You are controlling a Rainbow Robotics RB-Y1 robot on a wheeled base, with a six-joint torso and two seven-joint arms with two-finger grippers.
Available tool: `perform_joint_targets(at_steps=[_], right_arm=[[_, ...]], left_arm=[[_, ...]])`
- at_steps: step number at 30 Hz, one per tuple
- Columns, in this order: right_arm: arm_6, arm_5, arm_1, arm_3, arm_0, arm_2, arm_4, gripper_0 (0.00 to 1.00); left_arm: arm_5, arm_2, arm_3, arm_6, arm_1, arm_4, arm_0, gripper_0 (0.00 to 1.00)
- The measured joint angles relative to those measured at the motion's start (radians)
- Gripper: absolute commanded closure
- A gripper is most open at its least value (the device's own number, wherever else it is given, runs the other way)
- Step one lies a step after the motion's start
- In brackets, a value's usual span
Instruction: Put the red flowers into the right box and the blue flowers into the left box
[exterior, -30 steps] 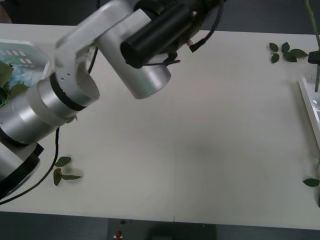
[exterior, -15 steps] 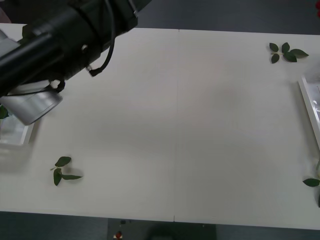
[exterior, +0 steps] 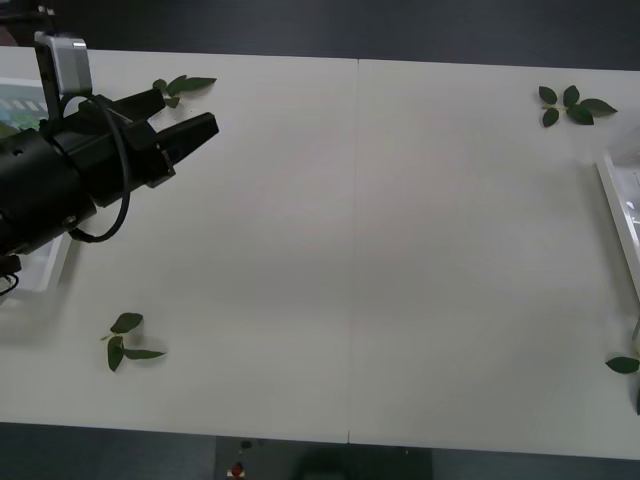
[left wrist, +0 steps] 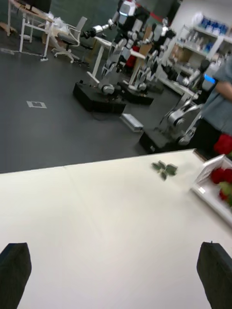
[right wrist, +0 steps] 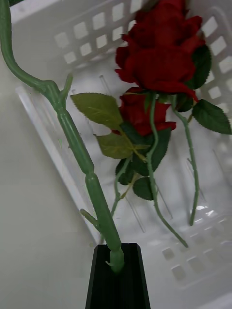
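The left tool (exterior: pixel 185 135) sits at the upper left of the front view, its two black fingers (exterior: pixel 195 130) spread apart and holding nothing, pointing out over the bare white tabletop (exterior: pixel 380 250). Just behind its arm, at the left edge, a part of the left box (exterior: pixel 35 268) peeks out from under the black wrist. Loose leaf sprigs lie around: one (exterior: pixel 183 86) just above the tool near the far edge, one (exterior: pixel 125 340) at the lower left, one (exterior: pixel 572 104) at the upper right and a leaf (exterior: pixel 622 365) at the right edge. The right box (exterior: pixel 620 215) is cut by the right edge of the front view. In the right wrist view the right tool (right wrist: pixel 116 263) is clamped on a green stem (right wrist: pixel 77 145) that rises up the left of the frame, over the white slotted box (right wrist: pixel 87 38); the red flowers (right wrist: pixel 159 58) lie inside it, two blooms stacked with leaves and thin stems trailing toward the lower right. The left wrist view shows red blooms (left wrist: pixel 221 175) in the box at the far right.
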Motion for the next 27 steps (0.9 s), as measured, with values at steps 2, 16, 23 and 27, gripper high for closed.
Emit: perform_joint_targets(at_steps=[2,16,23,27], right_arm=[[-0.022,-0.014,0.000,0.024,0.000,0.000,0.031,1.00],[-0.065,-0.180,0.000,0.261,0.000,0.000,0.088,1.00],[-0.099,-0.221,0.000,0.289,0.000,0.015,0.092,0.06],[-0.105,-0.221,0.000,0.289,0.000,0.030,0.091,0.00]], left_arm=[[-0.002,-0.003,0.013,0.000,0.000,-0.104,0.004,0.00],[-0.172,-0.047,0.174,0.157,-0.207,-0.261,0.002,0.00],[0.014,-0.104,0.033,0.184,-0.267,-0.118,-0.029,0.00],[0.132,-0.104,-0.024,0.184,-0.299,-0.004,-0.048,0.00]])
